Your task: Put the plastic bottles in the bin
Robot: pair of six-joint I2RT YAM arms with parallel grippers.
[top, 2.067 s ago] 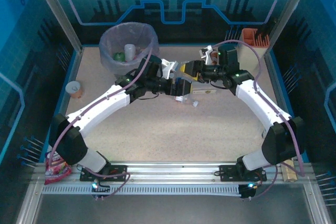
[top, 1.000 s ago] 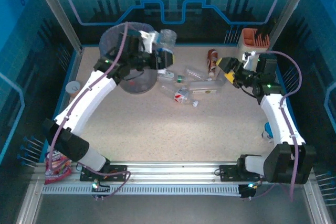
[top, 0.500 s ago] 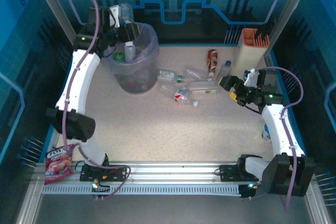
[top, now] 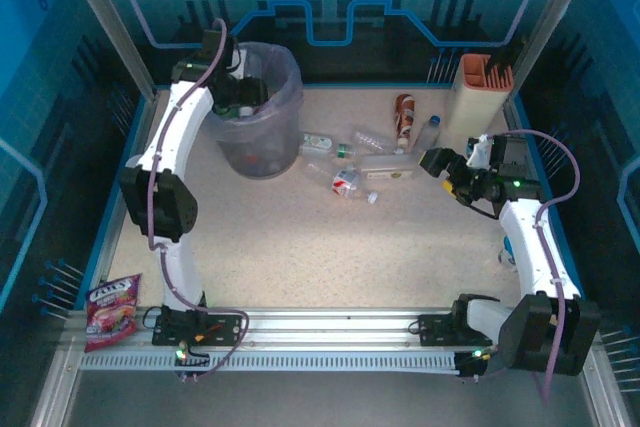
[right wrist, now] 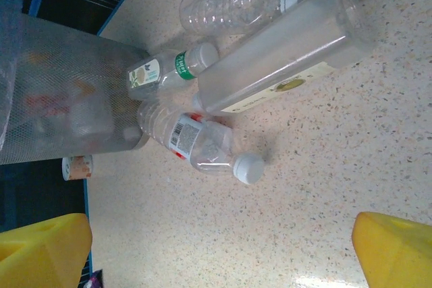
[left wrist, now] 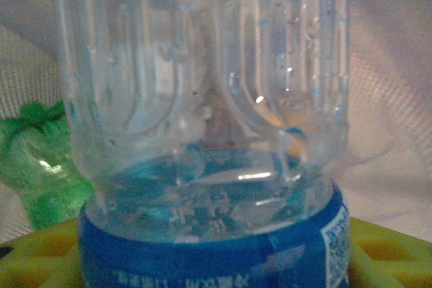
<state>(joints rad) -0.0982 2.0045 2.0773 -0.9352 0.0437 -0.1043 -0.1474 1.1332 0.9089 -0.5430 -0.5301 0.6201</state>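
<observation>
Bottles [top: 345,184] lie in a loose cluster on the table [top: 330,257] right of the bin [top: 258,147], with a brown bottle [top: 404,114] on its side behind them. From above, the left arm reaches far up and folds over the bin's rim, its left gripper [top: 238,97] pointing down inside. The right gripper [top: 441,163] hovers low just right of the cluster, its arm bent at the elbow. The step in hand looks like the drop of one bottle, and the next move calls for the left jaws to spread so that it falls inside and not onto the rim. At the left wrist, a blue-label bottle [left wrist: 202,99] sits base-forward between the yellow pads [left wrist: 388,251], which are closed partway on it, and a green bottle [left wrist: 37,180] lies beyond it in the bin. At the right wrist, the yellow fingers [right wrist: 40,247] stand wide apart with nothing between them. They are aimed toward a red-label bottle [right wrist: 199,141], a green-label bottle [right wrist: 169,71] and a long clear bottle [right wrist: 290,45] on the table, and touch none of them.
</observation>
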